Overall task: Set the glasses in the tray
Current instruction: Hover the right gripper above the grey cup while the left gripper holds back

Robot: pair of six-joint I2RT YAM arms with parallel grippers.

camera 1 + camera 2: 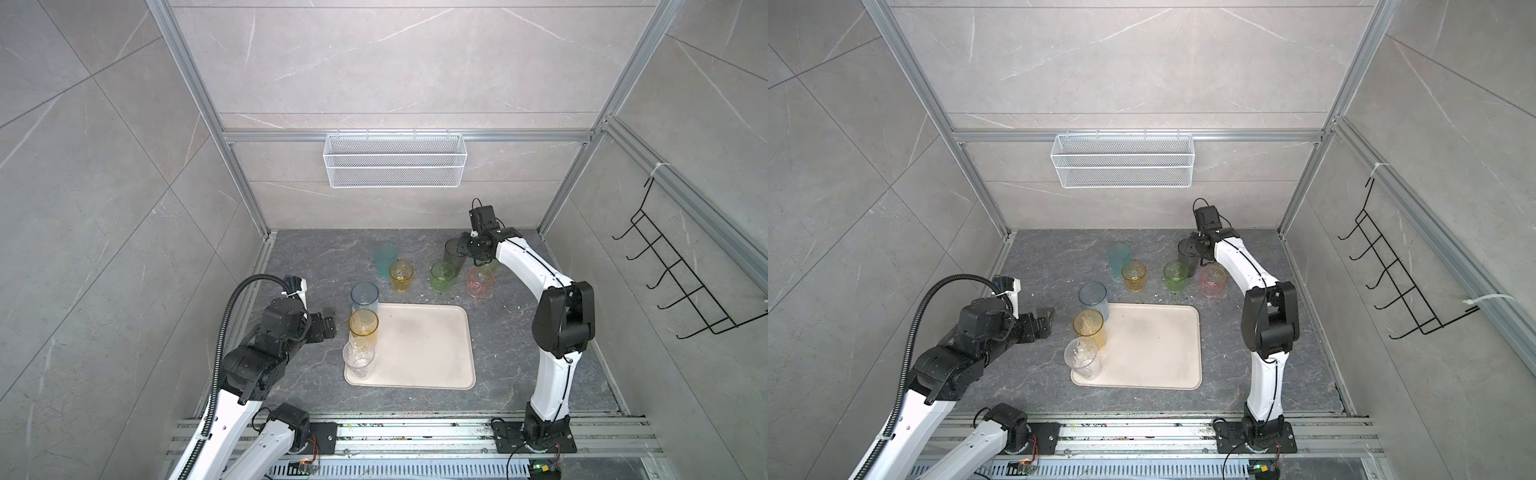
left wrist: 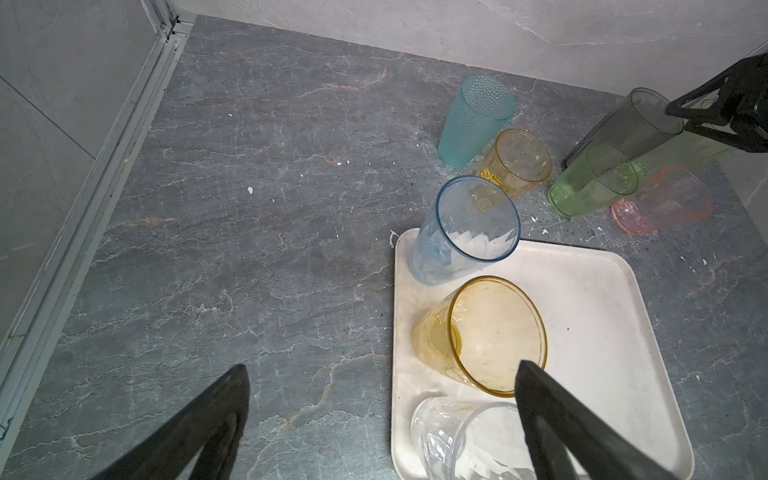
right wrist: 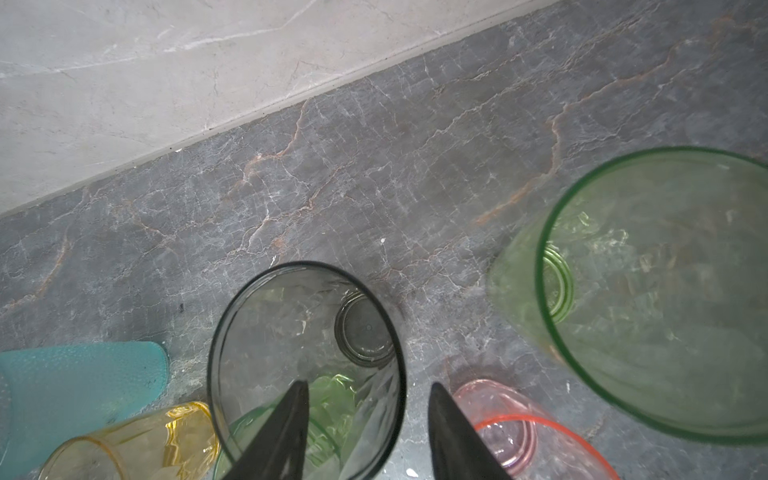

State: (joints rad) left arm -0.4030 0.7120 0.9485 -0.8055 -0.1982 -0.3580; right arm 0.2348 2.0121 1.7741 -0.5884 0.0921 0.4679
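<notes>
We found the blue glass [image 1: 365, 296], tall amber glass [image 1: 363, 325] and clear glass [image 1: 358, 356] standing along the tray's [image 1: 432, 353] left edge. The left end effector [image 1: 329, 322] hung wide open and empty just left of the tray. Beyond the tray, on the counter [image 1: 519, 353], the right end effector [image 3: 368, 386] was partly open, straddling the grey tumbler's [image 3: 291, 316] rim without clamping it.

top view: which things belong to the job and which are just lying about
Job: tray, blue glass, tall amber glass, clear glass, teal glass, short amber glass, short green glass, grey glass, pink glass, tall green glass
Lying about: wire basket, black hook rack
</notes>
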